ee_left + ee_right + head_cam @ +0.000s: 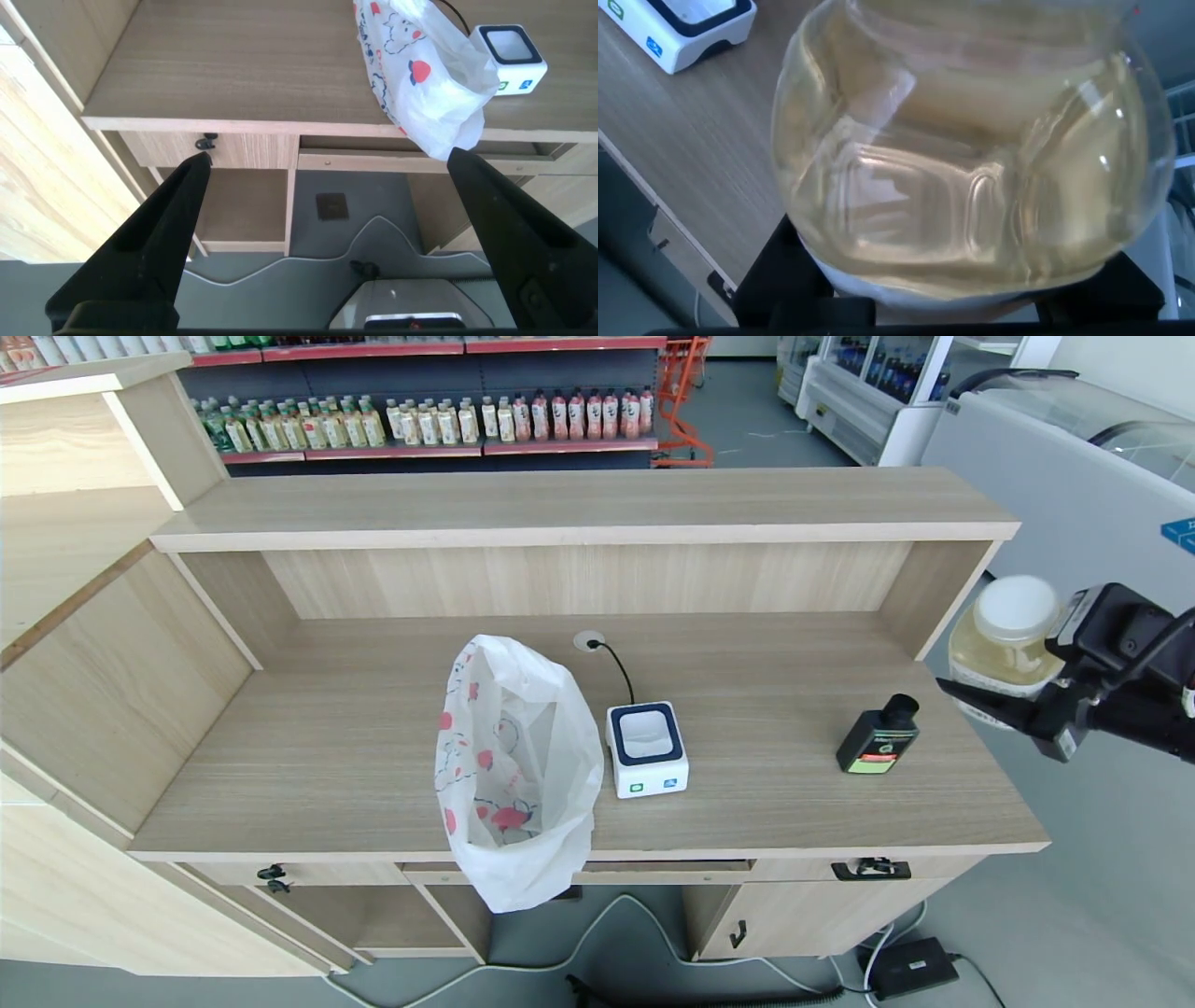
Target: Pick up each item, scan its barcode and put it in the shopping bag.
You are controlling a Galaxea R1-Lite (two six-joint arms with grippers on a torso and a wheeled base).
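Right gripper (1001, 698): clamped around the jar (1006, 633), beyond the counter's (373, 747) three-o'clock end.
Left gripper (327, 157): fingers spread, empty.
Scan: I'd swing it toward nine o'clock, turning it slowly above the scanner (646, 747).

A light wooden counter (766, 709) stands in front of long red shelves (392, 453) holding rows of small drink bottles (523, 418).
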